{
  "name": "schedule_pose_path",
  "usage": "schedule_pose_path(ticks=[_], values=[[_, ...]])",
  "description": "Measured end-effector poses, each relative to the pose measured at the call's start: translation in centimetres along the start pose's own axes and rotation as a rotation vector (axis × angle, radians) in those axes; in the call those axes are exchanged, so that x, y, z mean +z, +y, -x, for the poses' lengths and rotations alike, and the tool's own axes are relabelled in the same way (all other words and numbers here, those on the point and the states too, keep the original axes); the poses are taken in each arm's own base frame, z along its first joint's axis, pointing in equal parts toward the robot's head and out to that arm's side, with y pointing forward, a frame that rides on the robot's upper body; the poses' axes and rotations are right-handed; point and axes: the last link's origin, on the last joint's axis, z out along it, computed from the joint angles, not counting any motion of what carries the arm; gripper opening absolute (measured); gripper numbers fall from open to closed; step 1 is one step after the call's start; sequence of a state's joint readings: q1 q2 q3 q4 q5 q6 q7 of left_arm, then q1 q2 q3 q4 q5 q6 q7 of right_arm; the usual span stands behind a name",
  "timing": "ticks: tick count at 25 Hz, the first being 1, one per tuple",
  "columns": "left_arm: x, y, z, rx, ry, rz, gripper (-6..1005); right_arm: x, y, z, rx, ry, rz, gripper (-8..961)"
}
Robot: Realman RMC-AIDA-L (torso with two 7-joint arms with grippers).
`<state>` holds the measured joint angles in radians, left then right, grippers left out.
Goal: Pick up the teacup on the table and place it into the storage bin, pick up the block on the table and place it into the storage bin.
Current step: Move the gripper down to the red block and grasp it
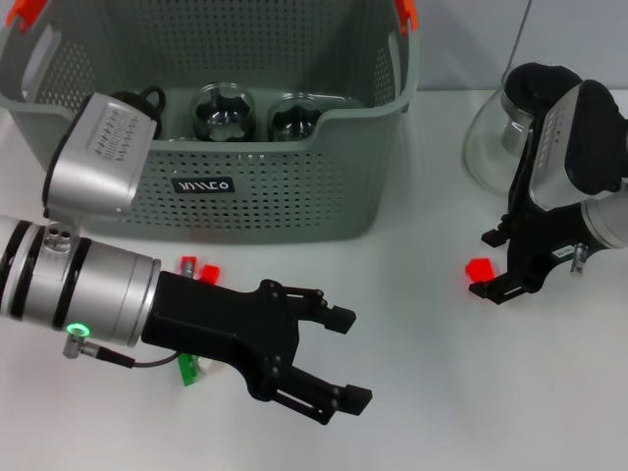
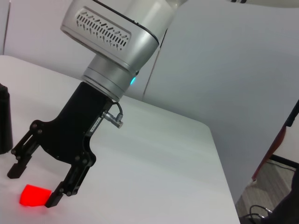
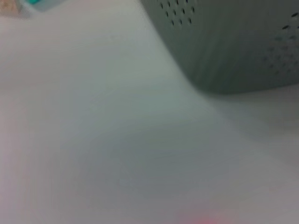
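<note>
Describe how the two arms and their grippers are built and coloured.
Both arms have silver-grey metal casings with vented housings. The left gripper is matte black with two jointed, linked fingers; its wrist carries black bands, a glowing green ring light and a thin black cable. The right gripper is the same black design, with a teal light and a small metal connector at its wrist.

we are wearing silver, barrel-shaped forearms with black bands, each ending in a matte black two-fingered hand: left hand (image 1: pixel 329 358), right hand (image 1: pixel 496 265). a slotted silver housing is sitting on each wrist. a green ring light is glowing beside a short black cable on our left arm.
</note>
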<state>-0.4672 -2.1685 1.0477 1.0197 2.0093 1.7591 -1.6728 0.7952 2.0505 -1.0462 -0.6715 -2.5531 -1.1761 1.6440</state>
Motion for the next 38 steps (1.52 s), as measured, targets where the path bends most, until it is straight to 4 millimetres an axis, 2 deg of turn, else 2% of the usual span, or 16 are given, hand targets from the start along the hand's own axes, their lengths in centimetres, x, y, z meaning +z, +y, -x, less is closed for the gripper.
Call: schedule_pose_path(ticks=[5, 19, 24, 38], values=[[0.09, -0.05, -0.06, -0.001, -0.001, 0.005, 948, 0.15, 0.08, 0.17, -0.006, 0.009, 0.001, 802], [0.04, -0.08, -0.01, -0.001, -0.004, 0.004, 948, 0.47, 0.37, 0.51, -0.005, 0.005, 0.003, 691], [0.04, -0.08, -0.01, -0.001, -0.005, 0.004, 947, 0.26, 0.14, 0.41, 0.001, 0.007, -0.004, 536], [0.04, -0.07, -0.04, -0.008, -0.003, 0.004, 947, -0.05, 0.22, 0.24, 0.031, 0.003, 0.011, 540]])
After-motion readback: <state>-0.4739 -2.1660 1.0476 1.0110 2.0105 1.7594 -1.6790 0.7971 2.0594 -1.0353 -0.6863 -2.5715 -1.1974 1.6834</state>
